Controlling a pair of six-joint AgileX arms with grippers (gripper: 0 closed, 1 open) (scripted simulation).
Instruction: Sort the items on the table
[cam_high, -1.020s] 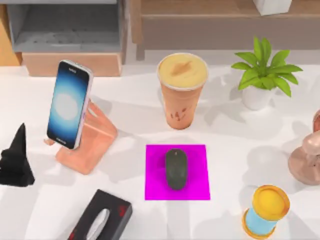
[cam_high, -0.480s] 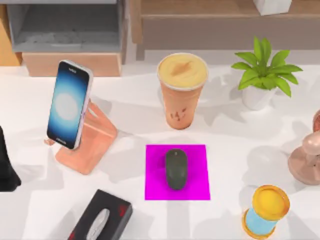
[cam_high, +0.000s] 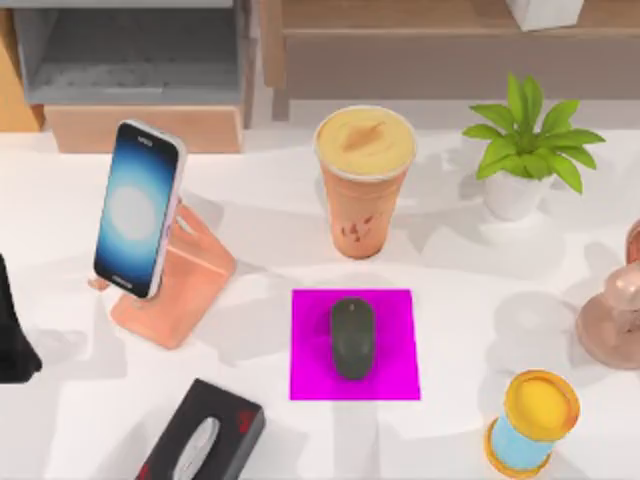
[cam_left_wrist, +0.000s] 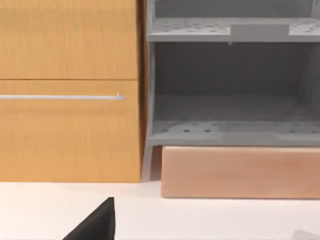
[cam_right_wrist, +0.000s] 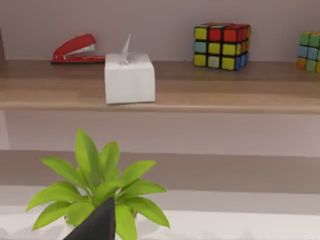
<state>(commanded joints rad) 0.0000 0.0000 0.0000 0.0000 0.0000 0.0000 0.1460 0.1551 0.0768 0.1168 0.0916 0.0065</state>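
Note:
The dark grey mouse (cam_high: 352, 337) lies in the middle of a magenta mat (cam_high: 310, 380) on the white table (cam_high: 480, 270). Behind it stands the orange coffee cup (cam_high: 365, 185), upright and foamy on top. At the left, the smartphone (cam_high: 138, 208) with its glowing screen leans on a salmon stand (cam_high: 185, 285). My left gripper (cam_high: 12, 335) is a black shape at the table's far left edge, apart from the phone stand; a part of it shows in the left wrist view (cam_left_wrist: 97, 225). A dark part of my right gripper (cam_right_wrist: 97, 225) shows before the plant.
A black tissue box (cam_high: 200, 440) sits at the front left. At the right are a potted plant (cam_high: 525, 150), a yellow and blue hourglass (cam_high: 530, 420) and a copper ornament (cam_high: 612, 315). A grey shelf unit (cam_high: 130, 50) and wooden shelving (cam_high: 440, 50) line the back.
My left gripper has drawn back to the left, to the table's edge, and has held still for the last half second. The mouse, the phone and the cup have not moved.

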